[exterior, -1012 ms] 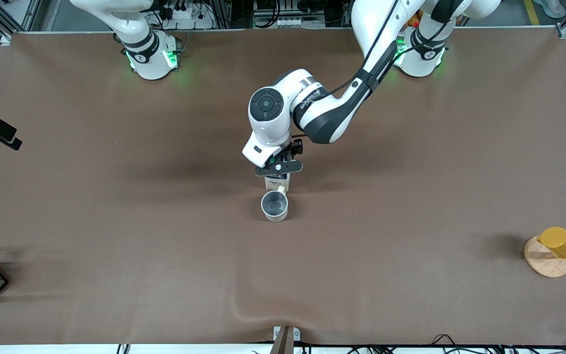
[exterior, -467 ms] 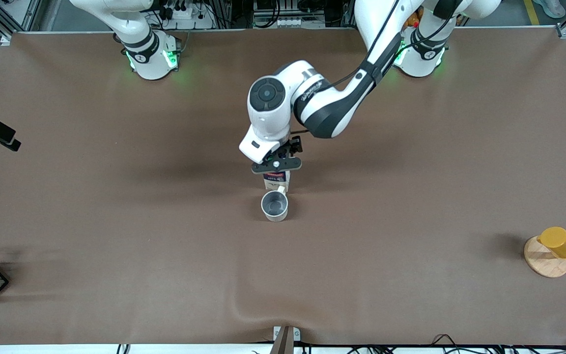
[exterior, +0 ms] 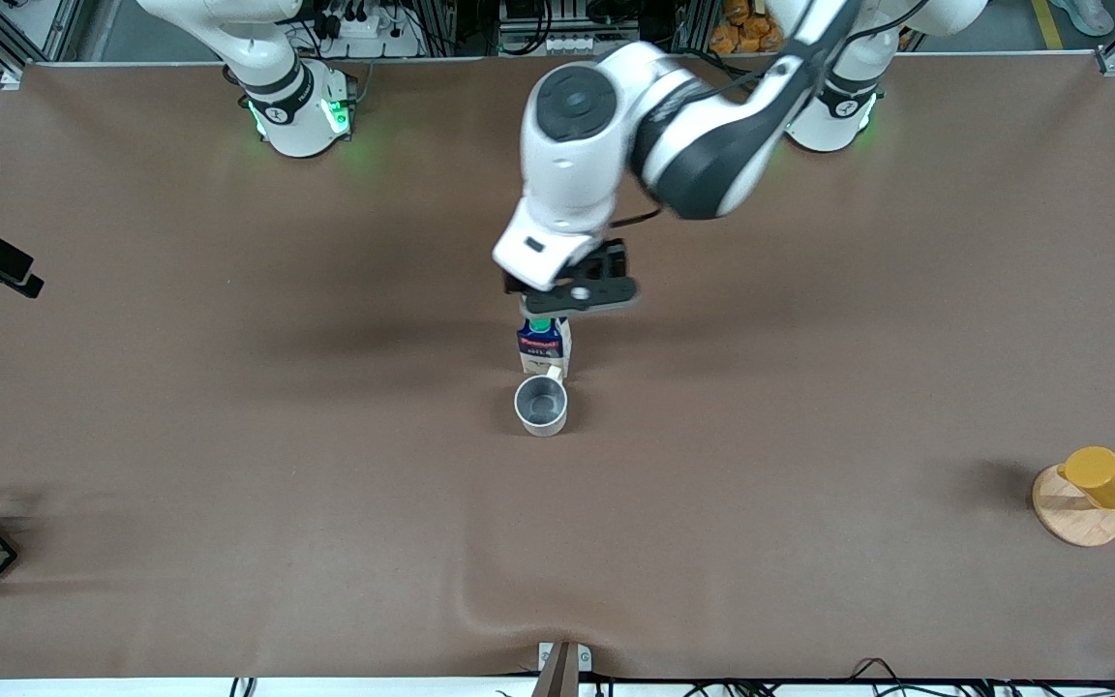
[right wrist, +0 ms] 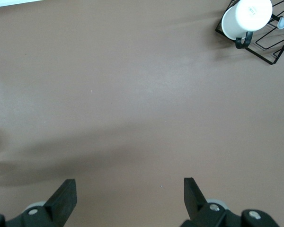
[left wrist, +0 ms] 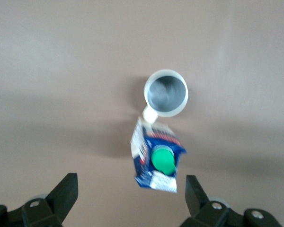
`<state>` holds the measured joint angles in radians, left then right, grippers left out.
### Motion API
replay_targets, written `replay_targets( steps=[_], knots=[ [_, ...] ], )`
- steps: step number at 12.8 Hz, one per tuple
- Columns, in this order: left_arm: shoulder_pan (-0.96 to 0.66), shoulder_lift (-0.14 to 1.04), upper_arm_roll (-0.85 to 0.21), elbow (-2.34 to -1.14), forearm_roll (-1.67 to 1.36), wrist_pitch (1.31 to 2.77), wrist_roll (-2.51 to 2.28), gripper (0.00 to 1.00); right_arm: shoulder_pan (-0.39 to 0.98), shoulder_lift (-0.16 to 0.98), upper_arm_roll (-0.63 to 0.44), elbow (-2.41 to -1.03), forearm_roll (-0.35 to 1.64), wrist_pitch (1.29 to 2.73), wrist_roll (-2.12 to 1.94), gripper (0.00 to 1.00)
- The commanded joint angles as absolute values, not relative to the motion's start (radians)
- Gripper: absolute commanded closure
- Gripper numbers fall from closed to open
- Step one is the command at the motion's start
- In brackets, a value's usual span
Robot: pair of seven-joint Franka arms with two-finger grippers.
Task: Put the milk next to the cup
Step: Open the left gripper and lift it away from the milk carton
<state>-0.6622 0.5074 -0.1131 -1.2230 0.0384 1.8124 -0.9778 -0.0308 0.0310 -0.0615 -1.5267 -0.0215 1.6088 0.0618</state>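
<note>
Risen well above the table since a second ago, the left gripper (exterior: 572, 308), now up over the milk (exterior: 545, 348) rather than down around it, with its wrist swung up toward the bases. Fingers (left wrist: 66, 194) spread wide and holding nothing, the carton free between and below them in the left wrist view. Milk (left wrist: 156, 160) upright on the brown table (exterior: 809, 387), green cap on top, just beside the cup (exterior: 541, 404) and a little farther from the front camera than it. Cup handle (left wrist: 149, 114) pointing at the carton and about touching its edge. Right gripper (right wrist: 128, 201) waiting over bare table, fingers open and empty, with a white cup (right wrist: 245, 16) in a black wire rack (right wrist: 274, 40) in its view. Yellow cup (exterior: 1104, 477) on a round wooden stand (exterior: 1070, 513) near the left arm's end of the table.
</note>
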Motion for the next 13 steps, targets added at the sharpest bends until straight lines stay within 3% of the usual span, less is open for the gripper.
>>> replay_targets(
  steps=[1, 7, 10, 13],
  knots=[
    [-0.533, 0.414, -0.107, -1.244, 0.054, 1.776, -0.962, 0.00, -0.032, 0.034, -0.054, -1.525, -0.040, 1.598, 0.071, 0.00],
    [-0.217, 0.289, -0.121, -1.269, 0.038, 1.625, -0.642, 0.00, -0.037, 0.043, -0.054, -1.522, -0.041, 1.568, 0.069, 0.00],
    [-0.181, 0.201, -0.062, -1.307, 0.035, 1.524, -0.433, 0.00, -0.034, 0.043, -0.054, -1.522, -0.041, 1.568, 0.071, 0.00],
    [-0.192, -0.003, 0.015, -1.518, 0.035, 1.490, -0.184, 0.00, -0.034, 0.044, -0.054, -1.523, -0.041, 1.568, 0.071, 0.00]
  ],
)
